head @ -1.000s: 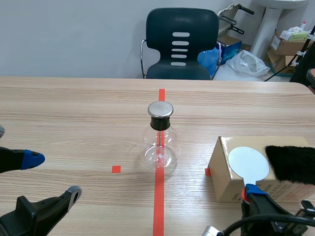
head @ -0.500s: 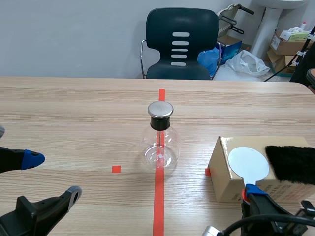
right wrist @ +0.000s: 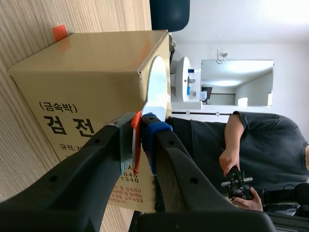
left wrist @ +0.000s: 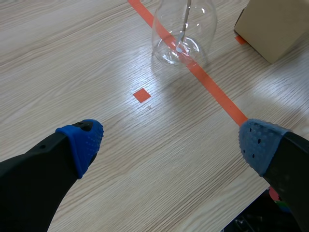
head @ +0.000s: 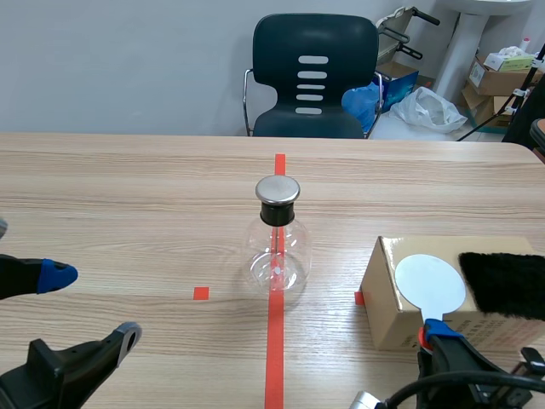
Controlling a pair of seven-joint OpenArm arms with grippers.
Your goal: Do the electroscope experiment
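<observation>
My left claw (left wrist: 170, 142) released, clear glass silver-capped electroscope flask (left wrist: 183, 34) ahead of it on wooden tabletop (left wrist: 72, 58) | my right claw (right wrist: 140, 129) grasping round white orange-handled disc paddle (head: 430, 284) lying atop brown cardboard box (head: 379, 294)

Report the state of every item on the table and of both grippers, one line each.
electroscope flask: upright on the tape line, metal cap on, untouched.
cardboard box: closed, standing on the table.
white disc paddle: lying on the box, handle gripped.
black fur pad: lying on the box, beside the disc.
left gripper: open, holding nothing.
right gripper: shut on the paddle's handle.
</observation>
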